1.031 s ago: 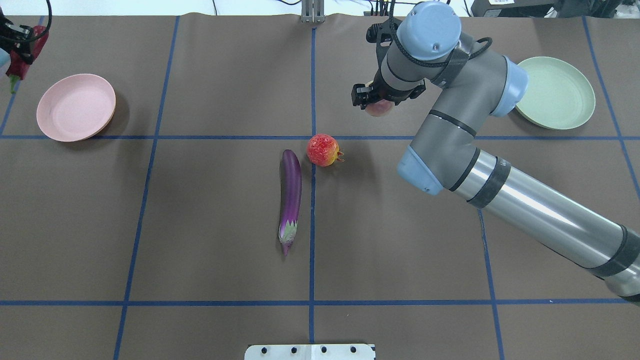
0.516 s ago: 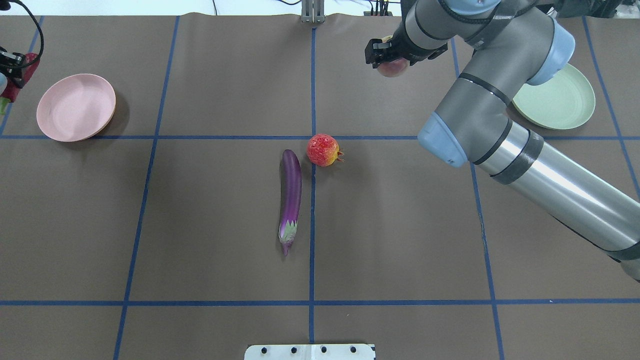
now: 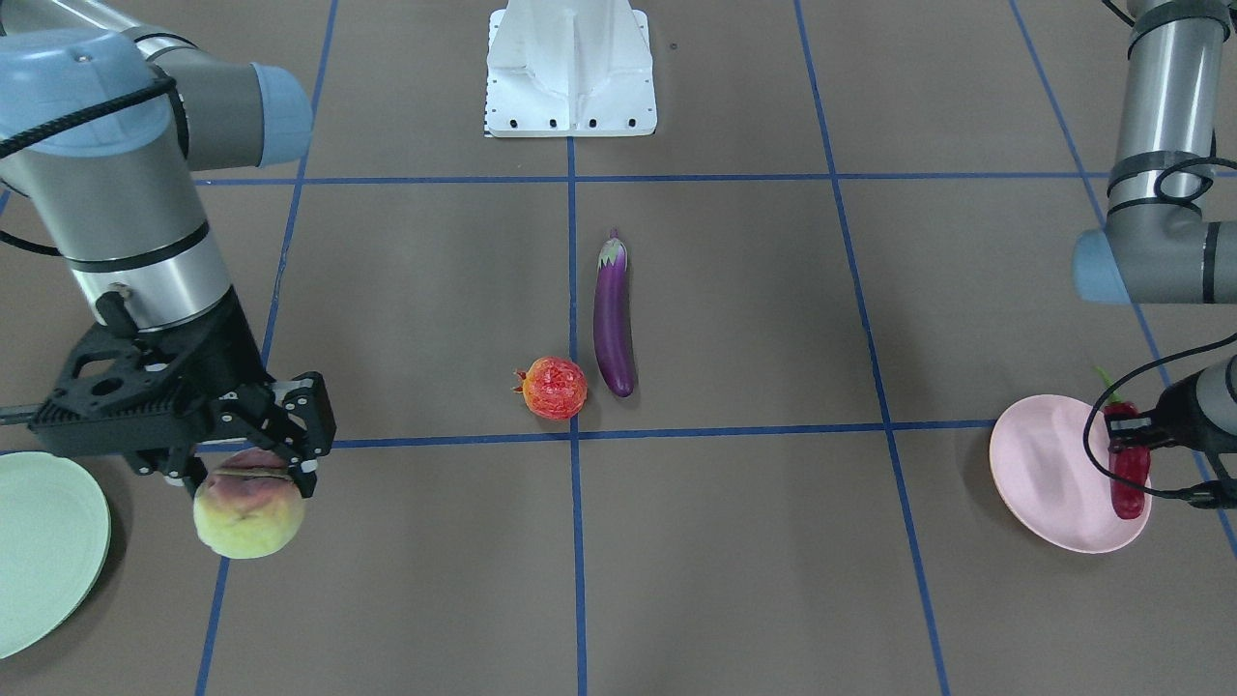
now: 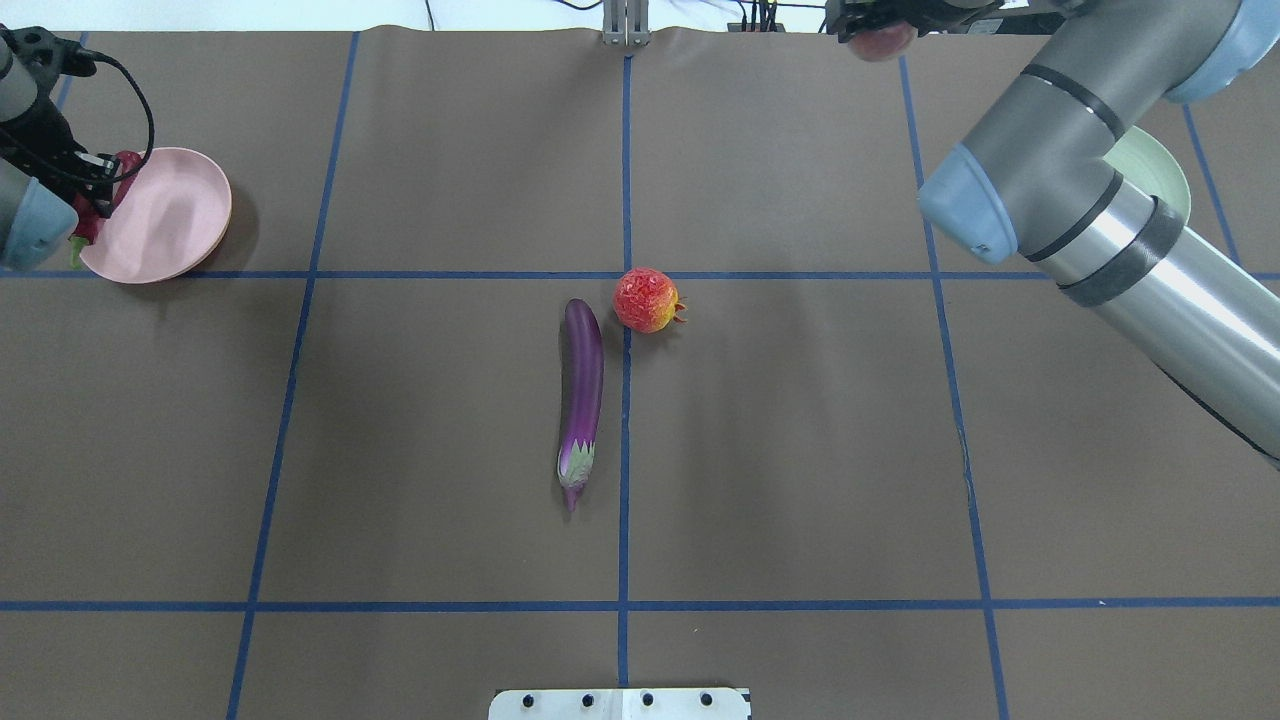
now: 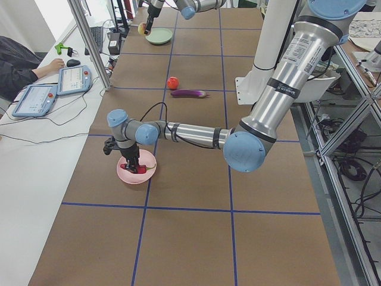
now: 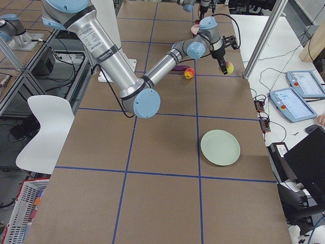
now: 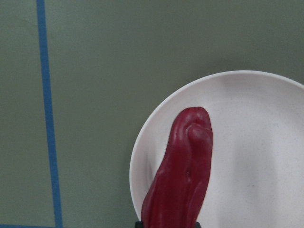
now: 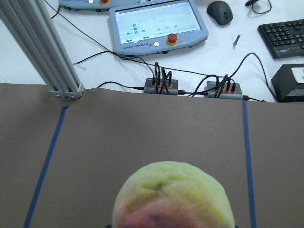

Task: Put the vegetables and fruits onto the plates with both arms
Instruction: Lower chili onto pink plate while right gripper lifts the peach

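Two pieces are held by the arms, and two lie on the desk.

We see the dark-red chili clenched in the left gripper, hanging over the pale pink plate near its rim; we cannot tell whether it touches the plate. The peach is clamped from above in the right gripper and held clear of the desk. It is apart from the mint green plate, which lies bare at the desk's edge. At the desk's middle we see the purple eggplant lying along a blue tape line, with the pomegranate just beside its rounded tip, neither near a gripper.
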